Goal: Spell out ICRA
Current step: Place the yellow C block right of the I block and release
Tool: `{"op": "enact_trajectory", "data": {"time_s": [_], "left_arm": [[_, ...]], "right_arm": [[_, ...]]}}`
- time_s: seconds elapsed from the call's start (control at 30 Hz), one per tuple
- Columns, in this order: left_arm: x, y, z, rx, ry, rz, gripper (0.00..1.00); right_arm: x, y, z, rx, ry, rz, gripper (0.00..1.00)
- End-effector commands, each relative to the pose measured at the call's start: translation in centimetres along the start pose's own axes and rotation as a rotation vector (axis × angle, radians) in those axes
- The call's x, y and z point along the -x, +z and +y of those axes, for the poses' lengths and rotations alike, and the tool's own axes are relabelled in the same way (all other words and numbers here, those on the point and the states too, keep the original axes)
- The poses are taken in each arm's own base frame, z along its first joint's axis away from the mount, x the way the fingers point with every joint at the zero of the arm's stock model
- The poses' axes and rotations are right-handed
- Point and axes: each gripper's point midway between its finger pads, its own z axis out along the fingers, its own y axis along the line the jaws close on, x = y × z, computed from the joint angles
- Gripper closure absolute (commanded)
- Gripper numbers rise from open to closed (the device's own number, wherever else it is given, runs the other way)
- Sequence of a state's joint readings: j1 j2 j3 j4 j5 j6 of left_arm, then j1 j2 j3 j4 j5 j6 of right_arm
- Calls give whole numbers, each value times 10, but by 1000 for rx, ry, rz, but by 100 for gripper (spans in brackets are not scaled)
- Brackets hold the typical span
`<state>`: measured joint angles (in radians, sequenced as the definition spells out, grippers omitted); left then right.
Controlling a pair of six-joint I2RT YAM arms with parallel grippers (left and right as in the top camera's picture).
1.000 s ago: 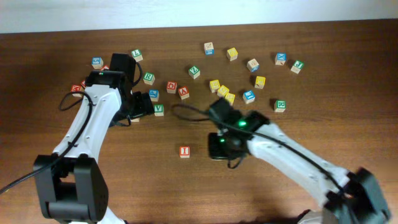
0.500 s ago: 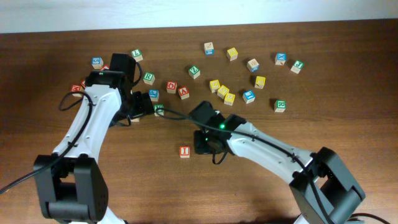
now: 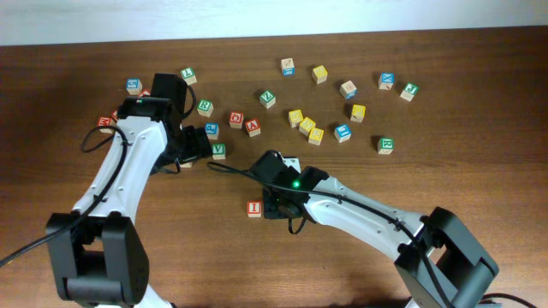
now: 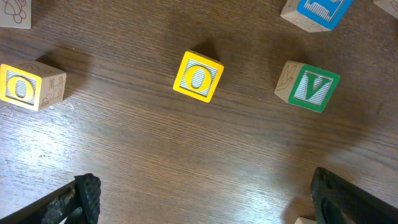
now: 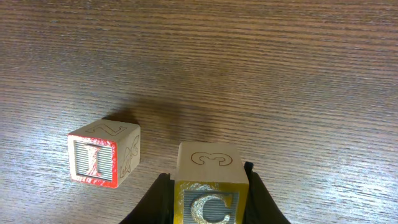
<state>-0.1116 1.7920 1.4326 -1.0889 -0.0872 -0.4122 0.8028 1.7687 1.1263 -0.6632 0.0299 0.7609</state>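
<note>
The right gripper [image 5: 210, 208] has swung leftward across the desk [image 3: 197, 257] over the last second, carrying the C block [image 5: 209, 165] from well to the right of the I block [image 5: 102, 155] to just beside it; its jaws are narrowed onto the C block's two sides, the letter face reading upright in the wrist view; the two blocks are near but not touching, and whether the C block sits on the wood or just above it I cannot tell; this suggests the second letter of ICRA is about to be set down to the right of the first, with R and A yet to be fetched from the loose blocks [image 3: 317, 128] at the far side. Against the earlier overhead frames, only the right arm has shifted; the I block lies where it was, and the left gripper [image 4: 205, 205] remains spread fully wide and empty above the yellow O block [image 4: 198, 76] and the green V block [image 4: 309, 86].
</note>
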Motion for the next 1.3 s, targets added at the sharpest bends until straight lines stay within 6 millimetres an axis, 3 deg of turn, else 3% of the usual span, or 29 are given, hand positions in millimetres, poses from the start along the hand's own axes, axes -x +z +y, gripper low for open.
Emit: {"op": "enact_trajectory", "data": {"time_s": [0.0, 0.23, 0.6, 0.67, 0.77, 0.87, 1.0, 1.27], "left_arm": [[2, 2, 3, 17, -12, 0, 1], [2, 2, 3, 17, -12, 0, 1], [2, 2, 3, 17, -12, 0, 1], [2, 2, 3, 17, -12, 0, 1], [2, 2, 3, 17, -12, 0, 1], [2, 2, 3, 17, -12, 0, 1], [2, 2, 3, 17, -12, 0, 1], [2, 2, 3, 17, -12, 0, 1]], "right_arm": [[-9, 7, 0, -19, -14, 7, 83], [-14, 25, -7, -69, -22, 31, 82], [-7, 26, 4, -21, -52, 5, 78], [-8, 26, 3, -25, -52, 10, 68], [-8, 26, 3, -25, -52, 10, 67], [-4, 21, 9, -10, -50, 4, 63], [11, 4, 16, -9, -39, -4, 68], [-9, 11, 1, -58, -51, 56, 66]]}}
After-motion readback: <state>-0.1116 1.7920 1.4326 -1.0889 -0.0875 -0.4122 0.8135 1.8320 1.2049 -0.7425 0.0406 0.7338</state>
